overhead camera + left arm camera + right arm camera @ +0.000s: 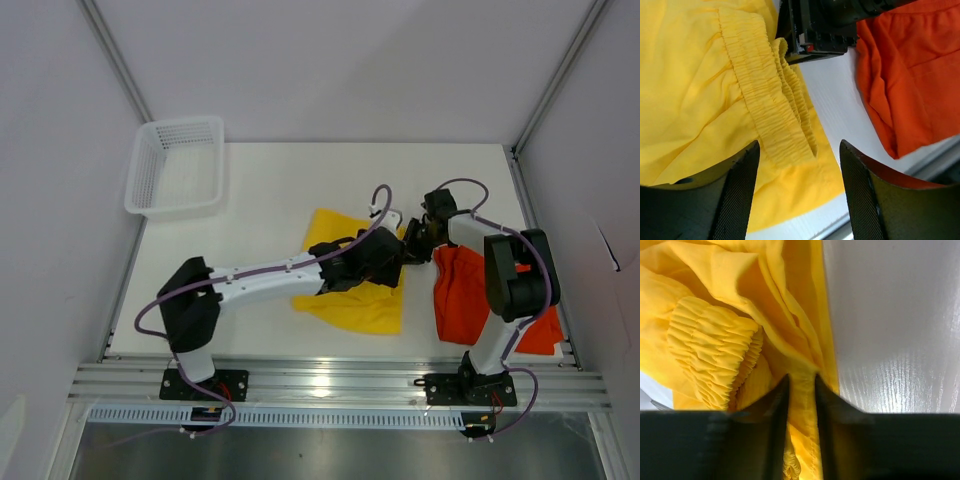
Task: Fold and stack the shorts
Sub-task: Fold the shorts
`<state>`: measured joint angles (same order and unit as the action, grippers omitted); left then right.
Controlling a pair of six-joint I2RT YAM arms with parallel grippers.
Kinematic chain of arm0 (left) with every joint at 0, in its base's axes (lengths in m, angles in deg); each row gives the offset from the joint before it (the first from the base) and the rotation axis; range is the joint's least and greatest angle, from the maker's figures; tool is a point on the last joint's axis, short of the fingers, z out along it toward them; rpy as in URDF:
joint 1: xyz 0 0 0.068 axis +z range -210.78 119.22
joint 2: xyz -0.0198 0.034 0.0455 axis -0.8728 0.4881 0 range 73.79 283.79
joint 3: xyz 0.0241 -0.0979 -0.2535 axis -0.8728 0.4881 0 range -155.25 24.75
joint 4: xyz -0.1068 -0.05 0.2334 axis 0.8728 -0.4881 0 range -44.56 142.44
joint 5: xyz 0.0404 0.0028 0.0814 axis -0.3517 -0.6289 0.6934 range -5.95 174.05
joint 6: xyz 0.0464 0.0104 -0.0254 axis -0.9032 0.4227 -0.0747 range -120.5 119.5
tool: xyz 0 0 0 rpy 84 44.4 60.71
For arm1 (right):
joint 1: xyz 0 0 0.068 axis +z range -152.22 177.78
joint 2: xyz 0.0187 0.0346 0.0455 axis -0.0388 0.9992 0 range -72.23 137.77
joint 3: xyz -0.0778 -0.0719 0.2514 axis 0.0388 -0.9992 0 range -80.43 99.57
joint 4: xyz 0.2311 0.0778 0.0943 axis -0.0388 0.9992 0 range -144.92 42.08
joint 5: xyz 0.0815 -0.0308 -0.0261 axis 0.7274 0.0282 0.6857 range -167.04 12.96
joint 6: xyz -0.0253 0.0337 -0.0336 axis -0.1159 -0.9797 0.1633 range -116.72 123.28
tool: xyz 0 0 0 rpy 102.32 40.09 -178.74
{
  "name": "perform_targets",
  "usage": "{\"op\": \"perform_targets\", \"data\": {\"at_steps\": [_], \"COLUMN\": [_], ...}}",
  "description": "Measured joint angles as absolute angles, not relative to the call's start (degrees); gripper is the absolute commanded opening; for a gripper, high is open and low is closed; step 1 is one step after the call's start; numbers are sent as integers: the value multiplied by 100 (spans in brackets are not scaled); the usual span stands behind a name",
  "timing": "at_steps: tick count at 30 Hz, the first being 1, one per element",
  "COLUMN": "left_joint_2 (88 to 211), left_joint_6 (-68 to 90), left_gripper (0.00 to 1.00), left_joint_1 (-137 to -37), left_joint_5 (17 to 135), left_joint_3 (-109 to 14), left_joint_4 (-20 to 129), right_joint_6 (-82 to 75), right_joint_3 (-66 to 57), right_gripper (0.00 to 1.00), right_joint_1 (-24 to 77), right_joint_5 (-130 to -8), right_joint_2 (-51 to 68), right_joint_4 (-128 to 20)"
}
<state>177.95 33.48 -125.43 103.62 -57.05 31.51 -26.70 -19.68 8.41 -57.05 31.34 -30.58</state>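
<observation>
Yellow shorts (350, 305) lie diagonal, waistband (770, 100) rightward; right pincer (801, 381) releasing fabric; left pincer (799, 150) spread above.

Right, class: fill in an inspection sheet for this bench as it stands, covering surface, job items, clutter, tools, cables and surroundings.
Surface: white table, glossy, no spills seen.
Job's things: yellow shorts crumpled near the centre, unfolded; orange-red shorts lying apart to their right, not stacked.
Clutter: white mesh basket at the far left corner, nothing seen inside.
Grippers: left tool open, well above the yellow waistband; right tool slightly open at the yellow shorts.
Cables: purple cables in loose loops.
Surroundings: white walls; metal rail along the near edge.
</observation>
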Motion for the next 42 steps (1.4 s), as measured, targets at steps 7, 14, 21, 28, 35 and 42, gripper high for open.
{"op": "perform_targets", "data": {"at_steps": [7, 14, 21, 28, 35, 42], "left_joint_2": [16464, 16481, 17207, 17729, 17928, 18140], "left_joint_6": [3337, 3352, 3357, 3359, 3282, 3035], "left_gripper": [67, 66, 63, 59, 55, 53], "left_joint_1": [-12228, -12151, -12151, -12153, -12304, -12577], "left_joint_5": [10010, 9857, 9750, 9704, 9761, 9792], "left_joint_3": [-4826, -4243, -4245, -4249, -4365, -4437], "left_joint_4": [3573, 3822, 4001, 4146, 4231, 4388], "right_joint_6": [-2666, -2672, -2541, -2410, -2475, -2508], "right_joint_3": [-1968, -1966, -1966, -1866, -1638, -1601], "right_gripper": [54, 92, 100, 99, 100, 73], "right_joint_1": [625, 293, 697, 1556, 2253, 2321], "right_joint_5": [-5823, -6018, -6175, -6584, -7349, -7753], "right_joint_2": [2810, 2161, 1495, 1606, 2369, 2961], "right_joint_4": [-2909, -2669, -2610, -2485, -2424, -2402]}}
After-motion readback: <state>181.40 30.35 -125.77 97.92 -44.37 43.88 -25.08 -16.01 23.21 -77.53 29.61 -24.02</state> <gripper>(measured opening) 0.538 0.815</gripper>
